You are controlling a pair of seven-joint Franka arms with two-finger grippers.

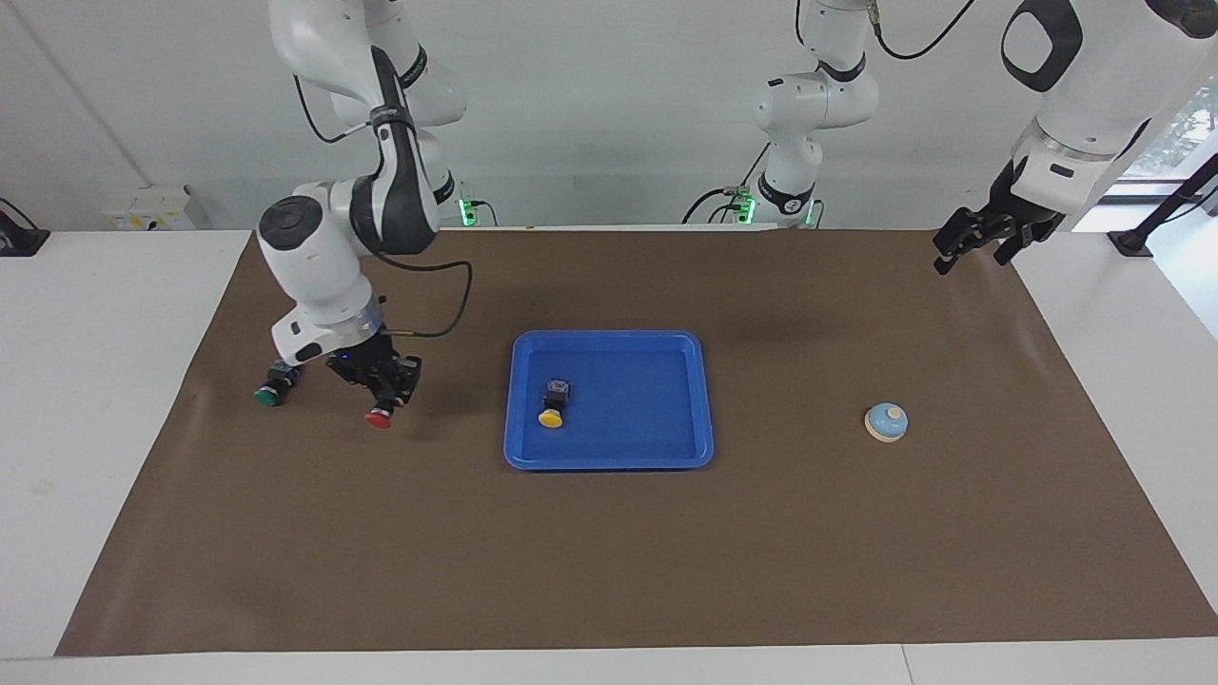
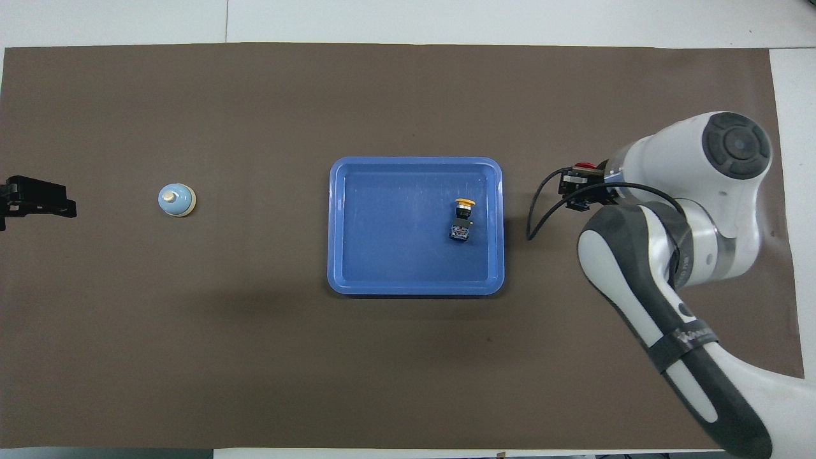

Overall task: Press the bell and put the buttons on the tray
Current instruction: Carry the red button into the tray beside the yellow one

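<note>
**Inspector:** Your right hand (image 1: 388, 398) is closed on the red button (image 1: 379, 418), which hangs sideways over the brown mat (image 1: 609, 571), between the green button (image 1: 267, 395) and the tray (image 1: 706, 400). In the facing view the load sits at about 9 o'clock from the tray. The grip looks to be on the black body only, and that is my first concern: a swing on the way over could let the button twist or drop short.

**Operator:** And the tray itself?

**Inspector:** You already have the yellow button (image 1: 552, 405) lying on its side in the tray, toward the right arm's end. If you lower the red one at that same end, you risk striking it or knocking it against the rim. Aim for the bare floor nearer the tray's middle. Clear the raised rim too; a low approach could shove the tray along the table.

**Operator:** Anything else outstanding?

**Inspector:** The green button rests on the mat just beside your wrist, at about 9 o'clock from the red one. The arm's dangling cable (image 1: 447, 319) could catch it on a later pass. The bell (image 1: 886, 421) stands well apart, at 3 o'clock from the tray, untouched by either arm. Your left hand (image 1: 980, 238) waits, raised over the mat's edge at the left arm's end; its fingers are wide open.
</note>
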